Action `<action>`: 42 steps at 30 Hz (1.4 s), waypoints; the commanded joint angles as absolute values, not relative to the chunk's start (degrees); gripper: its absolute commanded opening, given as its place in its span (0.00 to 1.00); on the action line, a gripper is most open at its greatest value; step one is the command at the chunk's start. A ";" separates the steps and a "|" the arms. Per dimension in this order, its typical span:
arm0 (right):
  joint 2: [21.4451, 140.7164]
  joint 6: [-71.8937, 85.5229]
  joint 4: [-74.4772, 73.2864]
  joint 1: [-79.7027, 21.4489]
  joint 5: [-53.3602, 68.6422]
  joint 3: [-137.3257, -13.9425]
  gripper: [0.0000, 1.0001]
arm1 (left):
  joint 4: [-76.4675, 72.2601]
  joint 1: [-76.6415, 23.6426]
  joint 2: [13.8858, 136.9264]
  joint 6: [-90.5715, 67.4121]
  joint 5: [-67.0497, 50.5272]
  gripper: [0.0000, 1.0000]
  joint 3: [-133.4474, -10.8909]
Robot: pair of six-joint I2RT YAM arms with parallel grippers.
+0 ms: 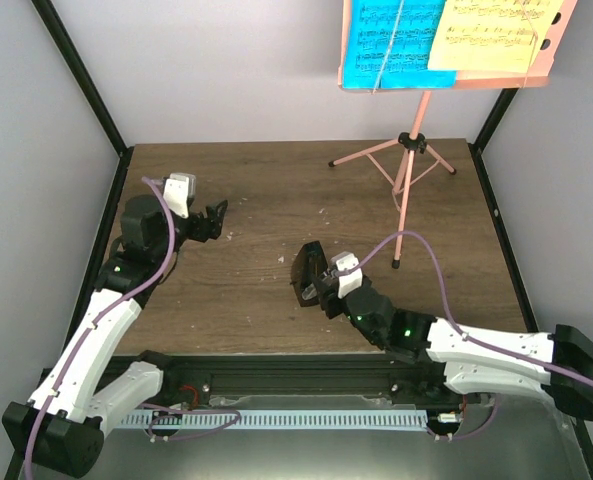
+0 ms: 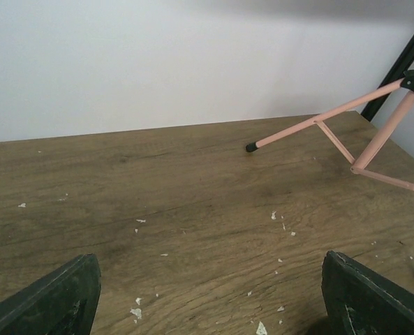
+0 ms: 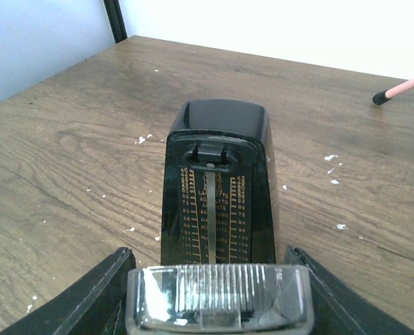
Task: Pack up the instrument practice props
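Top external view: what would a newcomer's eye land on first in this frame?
The pink tripod music stand at the far right of the table, its desk carrying a cyan page and a pale-yellow page side by side. Next, the small black metronome near the middle, flanked by the right gripper; whether it grips is unclear. The left gripper hangs open at the left.

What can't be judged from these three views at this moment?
- The music stand desk, cyan page and yellow page: upper parts cut off by the top edge of the top view; notes too small to read.
- The metronome base: hidden behind a clear ribbed part in the right wrist view.
- The right gripper: whether it touches the metronome cannot be told, for the same reason.
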State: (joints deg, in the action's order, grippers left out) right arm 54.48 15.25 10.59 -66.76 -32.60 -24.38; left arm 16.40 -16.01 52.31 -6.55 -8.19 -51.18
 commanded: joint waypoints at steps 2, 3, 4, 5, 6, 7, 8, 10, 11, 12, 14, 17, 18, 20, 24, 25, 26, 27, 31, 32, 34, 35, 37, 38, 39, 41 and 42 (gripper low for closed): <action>56.51 11.80 17.44 -67.83 -36.43 -24.87 0.39 | 16.39 -15.88 51.70 -5.30 -8.60 0.87 -50.71; 56.79 11.73 17.80 -67.90 -36.58 -24.64 0.39 | 16.35 -15.86 51.70 -5.23 -8.62 0.87 -50.66; 56.92 11.70 17.90 -67.94 -36.74 -24.53 0.39 | 16.33 -15.85 51.68 -5.20 -8.64 0.87 -50.68; 57.09 11.74 18.07 -67.92 -37.00 -24.41 0.39 | 16.32 -15.89 51.68 -5.14 -8.62 0.87 -50.71; 57.25 11.97 18.01 -67.89 -37.21 -24.35 0.39 | 16.37 -15.87 51.75 -5.18 -8.61 0.87 -50.71; 57.36 12.21 17.96 -67.93 -37.38 -24.28 0.39 | 16.35 -15.87 51.77 -5.17 -8.73 0.87 -50.71; 57.49 12.44 17.97 -67.94 -37.43 -24.23 0.39 | 16.37 -15.85 51.77 -5.14 -8.83 0.87 -50.67; 57.88 12.95 17.92 -67.89 -37.03 -24.21 0.39 | 16.35 -15.82 51.85 -5.18 -8.95 0.87 -50.63; 58.15 13.29 17.81 -67.89 -36.84 -24.26 0.39 | 16.39 -15.86 51.85 -5.12 -8.96 0.87 -50.63; 58.44 13.87 17.58 -67.92 -36.70 -24.29 0.39 | 16.43 -15.83 51.88 -5.07 -8.96 0.87 -50.63; 59.02 14.47 17.29 -67.98 -36.76 -24.26 0.38 | 16.41 -15.83 51.94 -5.08 -8.96 0.87 -50.63; 59.85 15.46 16.77 -68.09 -37.32 -24.30 0.38 | 16.44 -15.86 51.94 -5.02 -9.05 0.87 -50.60; 60.11 15.61 16.65 -68.12 -37.57 -24.22 0.38 | 16.44 -15.83 51.99 -5.01 -9.05 0.87 -50.58; 60.81 16.00 16.02 -68.20 -38.29 -24.31 0.38 | 16.41 -15.82 52.02 -5.02 -9.14 0.87 -50.62; 61.84 17.44 14.17 -68.24 -40.38 -24.46 0.38 | 16.42 -15.90 52.03 -4.99 -9.45 0.87 -50.55; 61.95 17.70 13.71 -68.36 -40.89 -24.54 0.38 | 16.43 -15.87 52.01 -5.00 -9.49 0.87 -50.54; 61.99 17.81 13.44 -68.41 -41.22 -24.61 0.38 | 16.44 -15.83 52.03 -5.01 -9.49 0.87 -50.54; 62.08 17.90 13.33 -68.48 -41.63 -24.61 0.38 | 16.48 -15.82 52.03 -5.00 -9.49 0.87 -50.54; 62.25 17.76 13.48 -68.57 -42.44 -24.66 0.38 | 16.47 -15.82 52.05 -4.87 -9.57 0.87 -50.54; 62.35 17.76 13.59 -68.59 -42.45 -24.63 0.38 | 16.44 -15.82 52.03 -4.92 -9.58 0.87 -50.54; 62.80 17.75 13.71 -68.62 -42.32 -24.81 0.38 | 16.39 -15.82 52.03 -4.90 -9.54 0.87 -50.53; 63.10 17.81 13.71 -68.62 -42.22 -24.79 0.38 | 16.50 -15.82 52.12 -4.91 -9.57 0.87 -50.54; 63.65 18.00 13.68 -68.63 -41.98 -24.94 0.38 | 16.51 -15.80 52.12 -4.92 -9.57 0.87 -50.54; 63.98 18.11 13.47 -68.62 -41.85 -25.02 0.38 | 16.52 -15.88 52.12 -4.91 -9.58 0.87 -50.54; 64.16 18.29 13.34 -68.63 -41.71 -25.11 0.38 | 16.51 -15.83 52.12 -4.90 -9.58 0.87 -50.54; 64.33 18.76 13.09 -68.57 -41.43 -25.15 0.38 | 16.52 -15.83 52.12 -4.91 -9.58 0.87 -50.58; 64.34 18.94 12.97 -68.58 -41.21 -25.14 0.38 | 16.48 -15.82 52.15 -4.92 -9.58 0.87 -50.53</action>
State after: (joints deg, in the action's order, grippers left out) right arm 62.70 16.80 17.87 -68.34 -41.15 -25.06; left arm 16.45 -16.01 52.31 -5.69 -9.19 -50.87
